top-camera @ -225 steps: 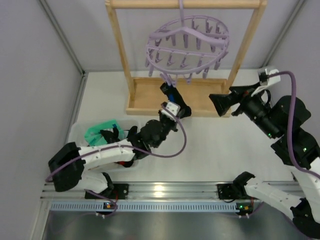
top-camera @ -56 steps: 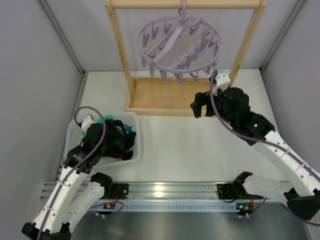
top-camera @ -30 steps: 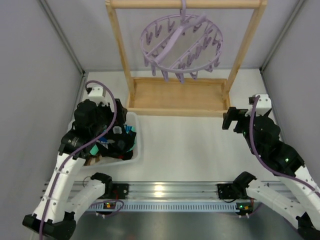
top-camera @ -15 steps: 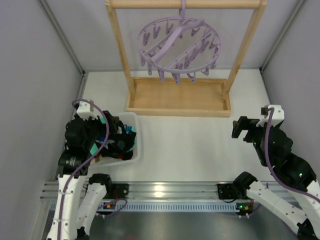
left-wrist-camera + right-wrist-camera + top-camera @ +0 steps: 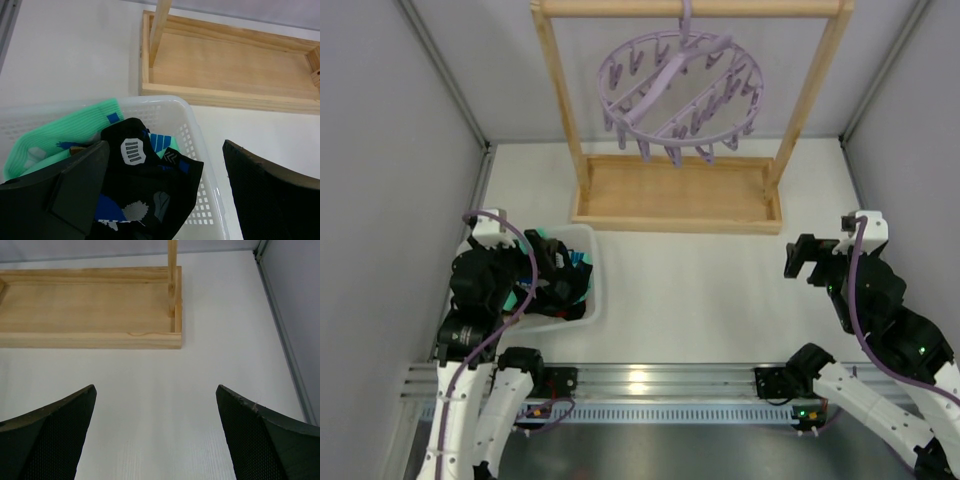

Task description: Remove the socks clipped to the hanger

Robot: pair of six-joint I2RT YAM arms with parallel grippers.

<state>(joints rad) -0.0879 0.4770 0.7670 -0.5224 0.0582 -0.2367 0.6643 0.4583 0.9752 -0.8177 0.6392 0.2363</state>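
Several socks show plainly in the left wrist view: black socks (image 5: pixel 131 176) with white and blue marks lie on a mint-green sock (image 5: pixel 67 131), all inside the white basket (image 5: pixel 201 150). We cannot tell whether more socks lie beneath, since the left finger (image 5: pixel 75 190) covers that corner. From the top, the left arm hides much of the basket.

The left gripper (image 5: pixel 164 146) hangs over the basket, its jaws wide apart with nothing between them. The right gripper (image 5: pixel 155 390) also stands spread and holds nothing, over bare table (image 5: pixel 150 405). Both wrist views cut the fingers off at the lower edge.

The lilac hanger (image 5: pixel 680 85) hangs from the top bar of the wooden rack (image 5: pixel 675 195). Its hook runs out of the picture at the top. The table between basket and right arm lies open, and the rack base is well apart from both grippers.

Against 7.5 s ago, the left gripper no longer reaches under the hanger with a dark sock, and the right arm has drawn back from the rack's right post. Against 0.5 s ago, we see almost no change.
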